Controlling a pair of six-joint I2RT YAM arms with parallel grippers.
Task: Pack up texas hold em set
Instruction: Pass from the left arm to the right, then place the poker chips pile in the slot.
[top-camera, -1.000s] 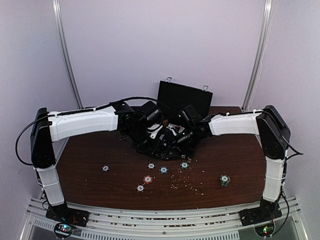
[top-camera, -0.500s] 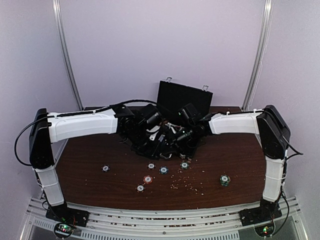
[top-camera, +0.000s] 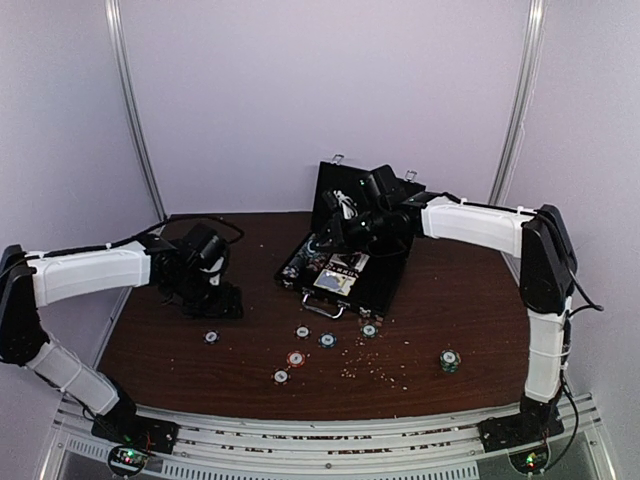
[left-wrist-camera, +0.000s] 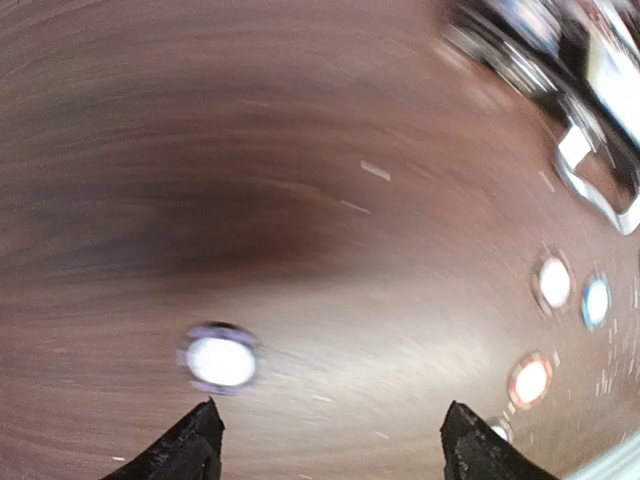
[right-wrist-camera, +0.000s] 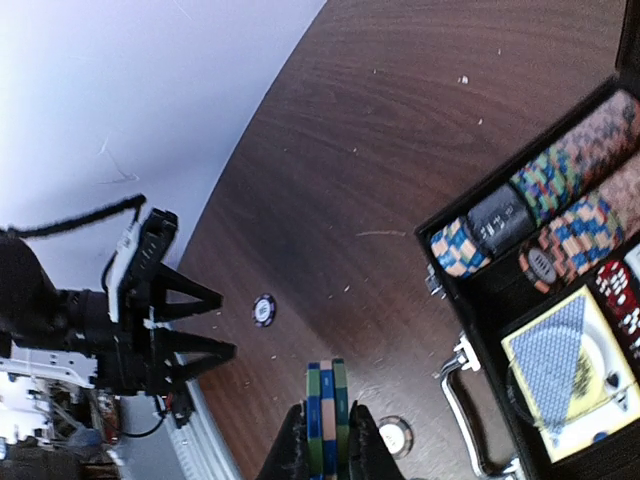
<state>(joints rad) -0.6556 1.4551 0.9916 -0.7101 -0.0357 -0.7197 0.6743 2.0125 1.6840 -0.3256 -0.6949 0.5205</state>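
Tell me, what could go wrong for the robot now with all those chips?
1. The right tool pinches a thin stack of chips by their flat faces. One could slip out, miss the open case and roll across the table.
2. The left tool hangs open over a lone chip lying flat. Its fingers might shove the chip away instead of gripping it.

The table (top-camera: 470, 330) is dark wood with a fine grain and a soft shine. The case (top-camera: 335, 180) looks black and matt, and its handle (right-wrist-camera: 451, 400) is bright polished metal. The poker chips (right-wrist-camera: 560, 175) seem smooth plastic, the card deck (right-wrist-camera: 565, 365) glossy.
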